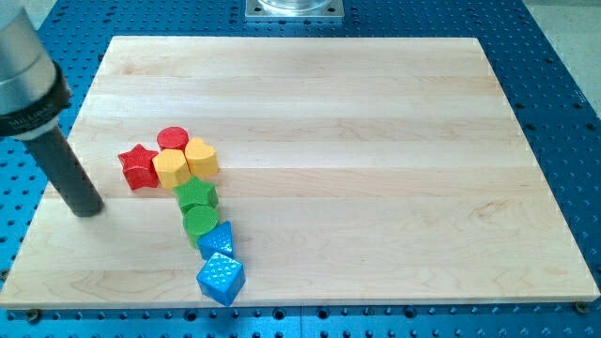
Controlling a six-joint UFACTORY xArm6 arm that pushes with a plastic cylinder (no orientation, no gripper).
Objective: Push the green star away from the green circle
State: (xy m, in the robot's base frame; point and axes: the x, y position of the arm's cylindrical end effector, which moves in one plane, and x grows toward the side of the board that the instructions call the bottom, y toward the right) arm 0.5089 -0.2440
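down at the view's left, my tip [87, 208] rests on the wooden counter [376, 141], near its left edge. it is a plain dark rod with no gripper on it, so nothing spreads, presses together or pinches. the tip touches no block; the nearest is the red star [139, 166], a little to its right and slightly higher in the view. touching that star's right side is the yellow hexagon-like block [170, 168], with the red circle [173, 139] just above it and the yellow heart [201, 157] pressed against its right. below the yellow pair sits the green star [195, 194], and directly under it, touching, the green circle [200, 223]. beneath those, toward the view's bottom, come a small blue block [217, 240], its shape hard to make out, and then the blue cube [221, 278], near the counter's lower edge.
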